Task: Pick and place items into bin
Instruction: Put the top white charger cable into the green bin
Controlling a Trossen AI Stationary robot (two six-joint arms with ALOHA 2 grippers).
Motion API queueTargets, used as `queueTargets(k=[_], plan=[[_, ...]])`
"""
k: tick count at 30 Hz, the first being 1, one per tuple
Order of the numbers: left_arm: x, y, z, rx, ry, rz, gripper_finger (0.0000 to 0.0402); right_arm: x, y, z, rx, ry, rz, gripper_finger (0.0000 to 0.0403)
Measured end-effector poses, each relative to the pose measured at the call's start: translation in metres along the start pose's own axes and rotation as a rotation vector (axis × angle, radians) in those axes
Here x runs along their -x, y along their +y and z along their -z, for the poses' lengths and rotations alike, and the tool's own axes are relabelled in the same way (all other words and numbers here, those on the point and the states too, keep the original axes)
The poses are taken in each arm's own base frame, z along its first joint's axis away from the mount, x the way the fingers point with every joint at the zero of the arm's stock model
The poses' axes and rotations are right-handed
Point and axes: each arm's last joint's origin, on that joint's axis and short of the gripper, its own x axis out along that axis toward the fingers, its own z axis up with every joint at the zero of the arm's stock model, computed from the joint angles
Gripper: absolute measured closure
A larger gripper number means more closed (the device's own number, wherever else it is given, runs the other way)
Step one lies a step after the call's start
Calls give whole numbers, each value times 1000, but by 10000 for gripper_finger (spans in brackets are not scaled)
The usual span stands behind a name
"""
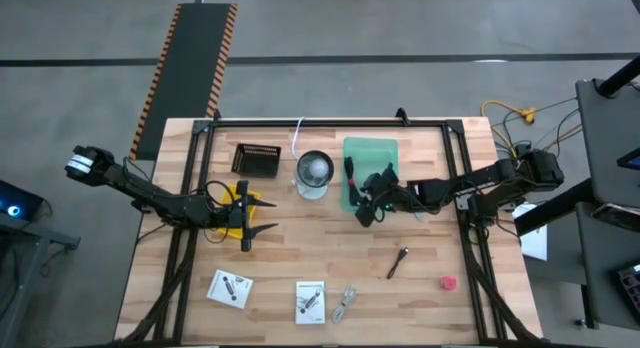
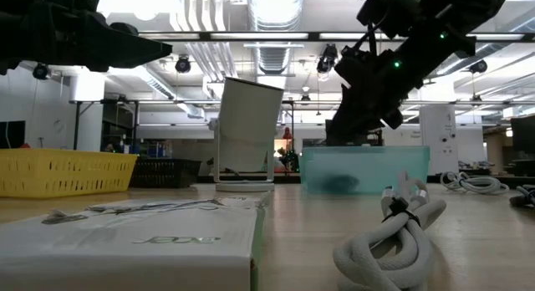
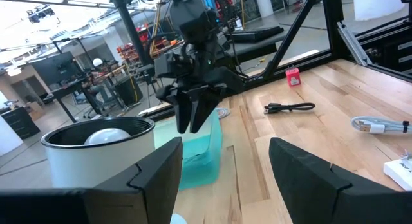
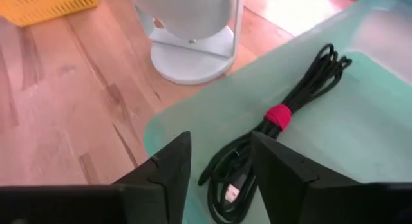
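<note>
High view: wooden table (image 1: 300, 258), with the green bin (image 1: 372, 153) at its far edge. Right gripper (image 1: 368, 210) hovers over the bin's near rim, fingers parted and empty; left gripper (image 1: 262, 216) waits, half open. Black-and-red coiled cable (image 4: 277, 127) lies inside the bin (red band at mid-coil).

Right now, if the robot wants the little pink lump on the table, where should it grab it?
Probably straight from above, pinching across the middle. The pink lump is small and blocky, sitting alone on bare wood near the table's front right corner, so nothing crowds it. The right gripper, open by the green bin, looks nearest.
</note>
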Motion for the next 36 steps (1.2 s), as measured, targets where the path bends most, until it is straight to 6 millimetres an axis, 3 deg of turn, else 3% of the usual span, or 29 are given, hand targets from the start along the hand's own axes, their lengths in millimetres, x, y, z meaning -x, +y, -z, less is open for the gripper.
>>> queueTargets(k=[8,14,19,29,36], plan=[[0,0,0,0,0,0,185,2,6,-13,16,-29,-16,244],[0,0,1,-2,4,2,185,17,5,-23,40,-14,-7,254],[0,0,1,-1,4,2,185,46,1,-30,-4,36,-49,262],[0,0,1,-1,3,1,185,132,-18,-47,-198,0,-233,262],[0,0,1,-1,3,2,185,157,-38,-34,-291,86,-179,264]])
